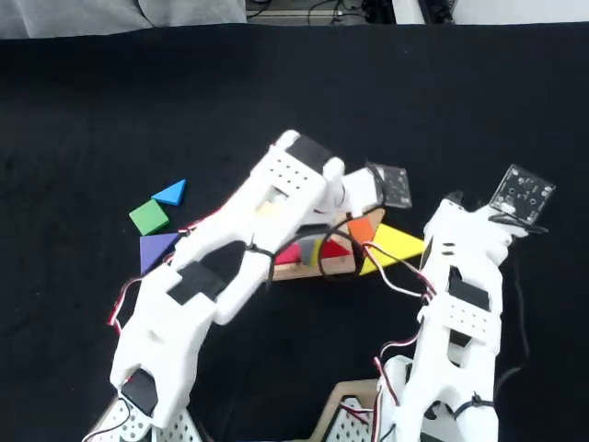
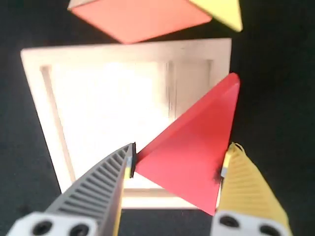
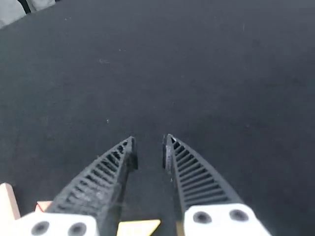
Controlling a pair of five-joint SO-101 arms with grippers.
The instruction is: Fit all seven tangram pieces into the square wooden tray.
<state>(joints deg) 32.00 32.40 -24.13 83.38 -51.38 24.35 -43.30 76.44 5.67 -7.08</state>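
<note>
We note the left hand (image 2: 178, 160) gripping the red triangle (image 2: 197, 142), partly over the tray (image 2: 44, 98) at mid-bench. Yellow triangle (image 1: 398, 244) just right of the tray. Blue (image 1: 171, 192), green (image 1: 148, 217) and purple (image 1: 156, 247) pieces well left. Right hand (image 3: 149, 147), a narrow gap, holds nothing over the bench (image 3: 197, 59).

Two arms in boxy white plastic: the left arm (image 1: 230, 267) and the right arm (image 1: 460, 322) carry black motor blocks, thin red, black and white cables, and a small dark circuit board (image 1: 522, 193) at each wrist. The left claw (image 2: 179, 157) has one grey and one yellow ribbed finger on white bases with round screw holes; the right claw (image 3: 149, 145) has two black ribbed fingers.
</note>
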